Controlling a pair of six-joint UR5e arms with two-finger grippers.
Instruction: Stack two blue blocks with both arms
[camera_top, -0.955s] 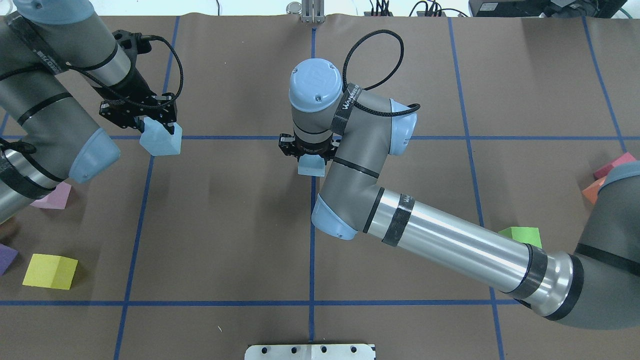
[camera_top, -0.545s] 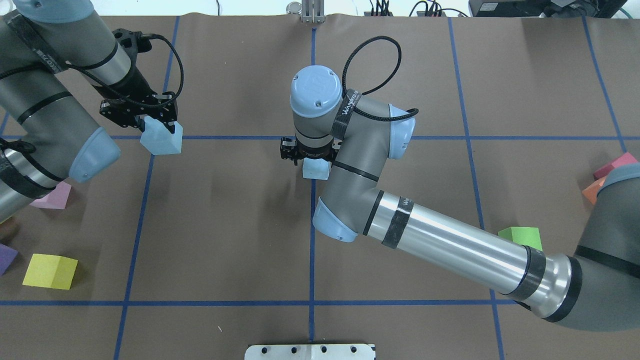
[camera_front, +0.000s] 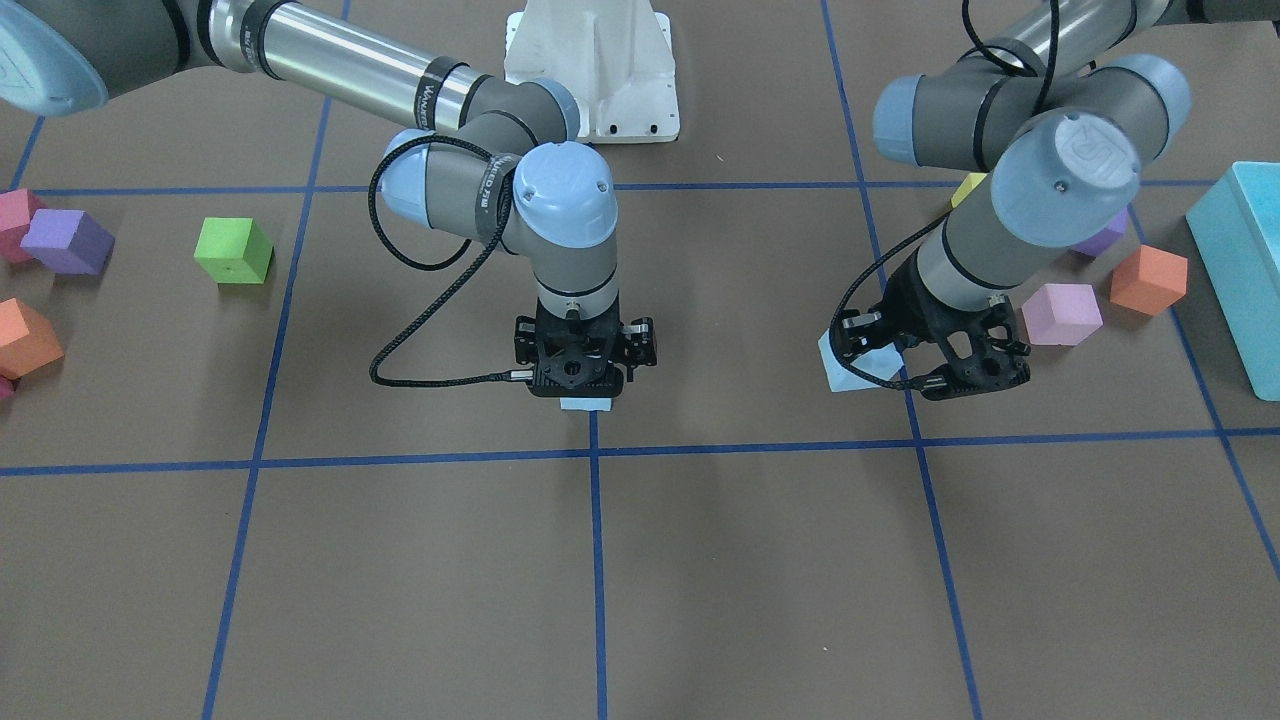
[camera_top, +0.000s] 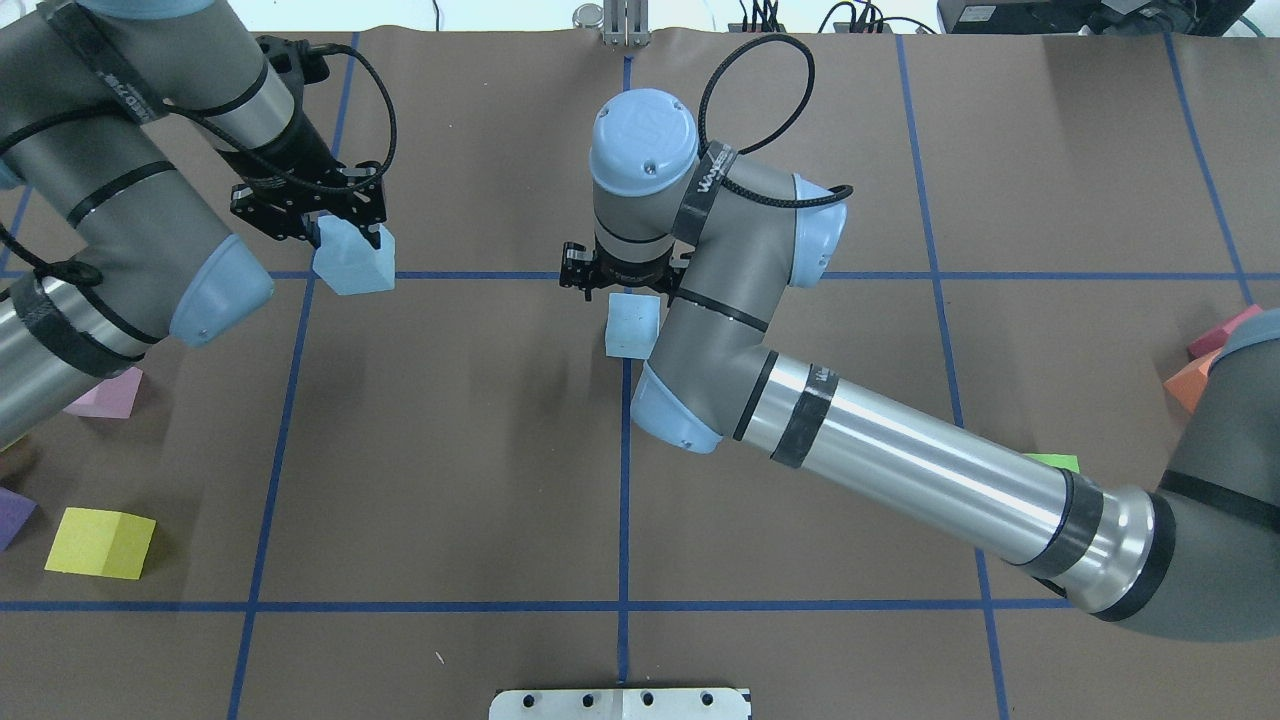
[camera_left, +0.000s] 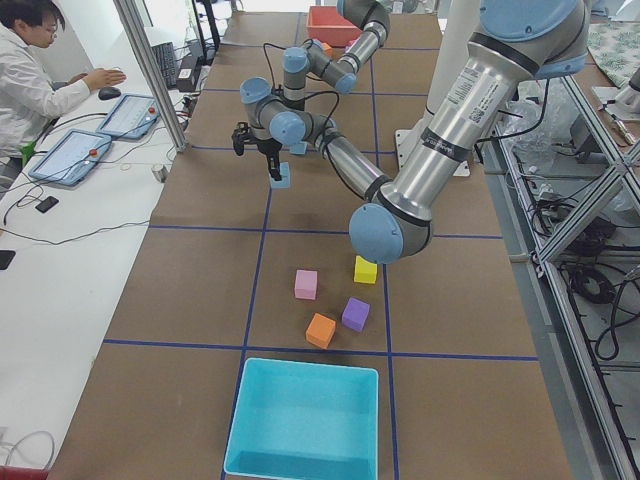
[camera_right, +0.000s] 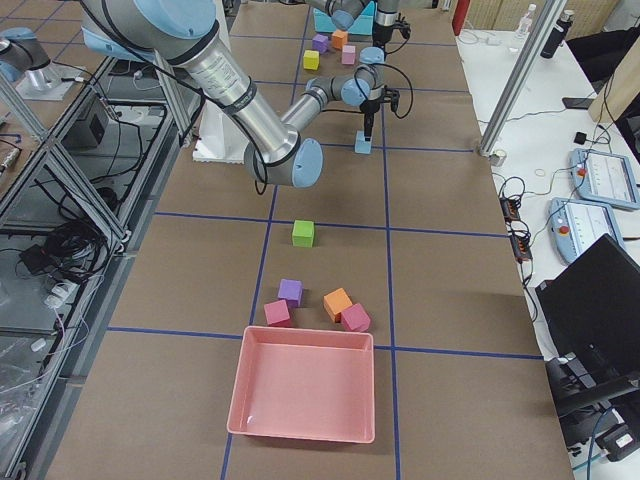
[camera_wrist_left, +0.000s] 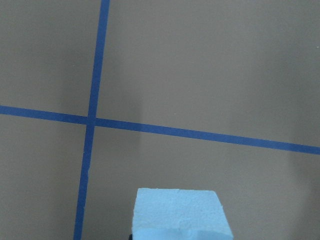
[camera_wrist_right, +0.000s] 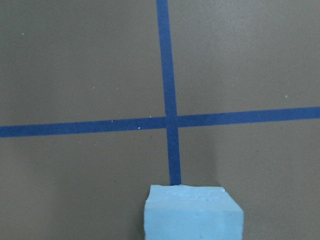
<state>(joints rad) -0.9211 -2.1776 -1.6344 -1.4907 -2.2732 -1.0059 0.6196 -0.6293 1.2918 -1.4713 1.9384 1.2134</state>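
Brown paper table (camera_top: 450, 450), gridded with blue tape (camera_top: 624, 520); an operator (camera_left: 35, 85) sits alongside. The left gripper (camera_top: 345, 240) pinches a blue block (camera_top: 352, 268), tilted, aloft. Beneath the right gripper (camera_top: 628, 298) the second blue block (camera_top: 633, 328) rests on paper; its grip cannot be told.

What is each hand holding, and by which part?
Left hand: a blue block, pinched by its upper sides. Right hand: over the other block; hold unclear.
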